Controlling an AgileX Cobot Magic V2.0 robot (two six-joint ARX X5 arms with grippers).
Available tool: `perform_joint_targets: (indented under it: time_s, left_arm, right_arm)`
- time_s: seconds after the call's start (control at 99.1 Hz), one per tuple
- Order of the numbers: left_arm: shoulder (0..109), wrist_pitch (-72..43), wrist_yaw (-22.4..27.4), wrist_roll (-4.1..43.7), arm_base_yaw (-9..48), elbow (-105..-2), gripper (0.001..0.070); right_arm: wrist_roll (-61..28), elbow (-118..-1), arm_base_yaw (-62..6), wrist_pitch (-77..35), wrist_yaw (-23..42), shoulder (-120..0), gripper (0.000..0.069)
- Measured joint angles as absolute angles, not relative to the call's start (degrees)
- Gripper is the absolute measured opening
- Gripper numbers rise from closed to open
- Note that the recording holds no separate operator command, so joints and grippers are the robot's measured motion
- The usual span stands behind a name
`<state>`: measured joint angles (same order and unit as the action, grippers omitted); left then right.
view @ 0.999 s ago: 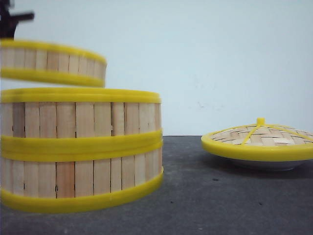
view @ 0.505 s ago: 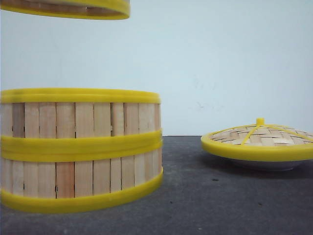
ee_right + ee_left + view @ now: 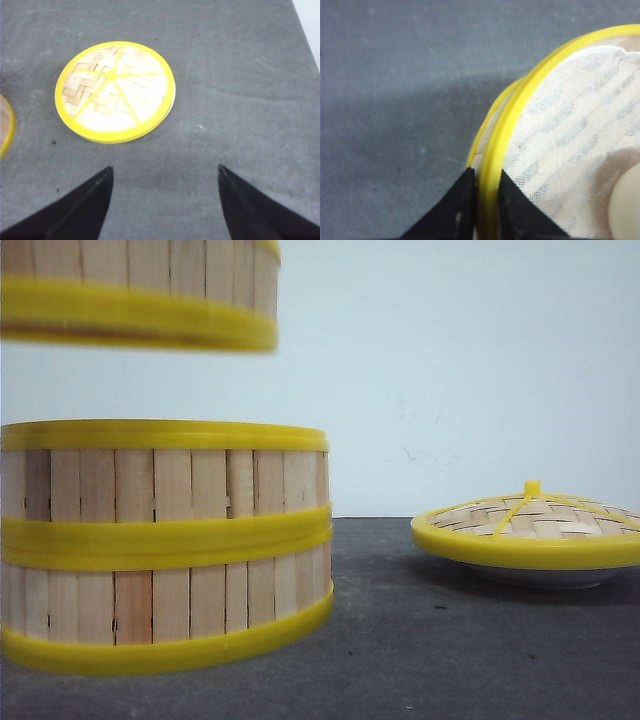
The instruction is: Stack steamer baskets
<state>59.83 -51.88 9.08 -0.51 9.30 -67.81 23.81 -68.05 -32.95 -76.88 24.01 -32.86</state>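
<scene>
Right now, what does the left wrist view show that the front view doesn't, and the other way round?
Left wrist only: the left pincer shut on the held basket's rim, a white liner and a pale round item inside it, and table beneath.
Front only: the two-basket stack on the table, and the lid resting on a plate to the right.
Both: the held basket, which the front view shows in the air above the stack, with a clear gap between them.

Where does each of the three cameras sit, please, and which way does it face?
Front view: low at table height, facing forward at two stacked slatted steamer baskets, a third yellow-rimmed basket in the air; no robot parts.
Left wrist: looks down along shut jaws of the left gripper pinching that third basket's rim.
Right wrist: looks down past the open right gripper at the domed woven lid, shared with the front view.
</scene>
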Motion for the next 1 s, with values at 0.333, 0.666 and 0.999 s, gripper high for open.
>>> perform_joint_targets:
  time_s: [0.333, 0.666, 0.999]
  left_arm:
    - [66.63, -45.52, 9.65, 1.15, 11.81, -66.54, 0.0027]
    - [72.86, -42.89, 9.87, 1.30, 12.27, -66.54, 0.0027]
    - [73.65, -40.60, 9.06, 1.28, 12.27, -66.54, 0.0027]
  right_arm:
    - [23.79, -68.05, -32.95, -76.88, 24.03, -32.86, 0.0407]
    - [23.79, -68.03, -32.95, -76.88, 24.03, -32.86, 0.0407]
    - [23.79, -68.05, -32.95, -76.88, 24.03, -32.86, 0.0407]
